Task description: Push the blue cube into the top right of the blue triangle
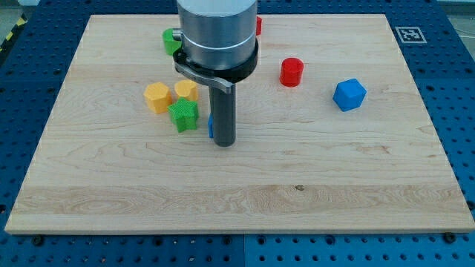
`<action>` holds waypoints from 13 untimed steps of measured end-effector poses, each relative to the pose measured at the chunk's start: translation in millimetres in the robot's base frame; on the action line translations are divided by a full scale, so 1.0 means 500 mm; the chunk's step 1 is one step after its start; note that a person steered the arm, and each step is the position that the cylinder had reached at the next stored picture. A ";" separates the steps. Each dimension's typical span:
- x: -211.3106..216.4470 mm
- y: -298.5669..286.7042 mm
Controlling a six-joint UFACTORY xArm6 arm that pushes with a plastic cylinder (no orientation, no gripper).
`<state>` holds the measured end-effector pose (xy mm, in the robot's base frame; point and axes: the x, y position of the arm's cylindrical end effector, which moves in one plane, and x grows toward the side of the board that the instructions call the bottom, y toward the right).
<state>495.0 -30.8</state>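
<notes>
The blue cube (349, 95) sits on the wooden board at the view's right, about mid-height. A sliver of a blue block (211, 126), probably the blue triangle, shows at the left edge of my rod; the rod hides most of it. My tip (225, 142) rests on the board near the centre, touching or just right of that blue block and far left of the blue cube.
A red cylinder (292, 72) stands left of the blue cube. A green star (183, 115), a yellow hexagon-like block (157, 96) and a second yellow block (186, 90) cluster left of my tip. A green block (171, 38) and a red block (258, 25) peek out beside the arm's body at the top.
</notes>
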 end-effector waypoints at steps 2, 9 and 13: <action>-0.016 -0.028; -0.021 0.459; -0.121 0.579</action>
<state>434.5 258.7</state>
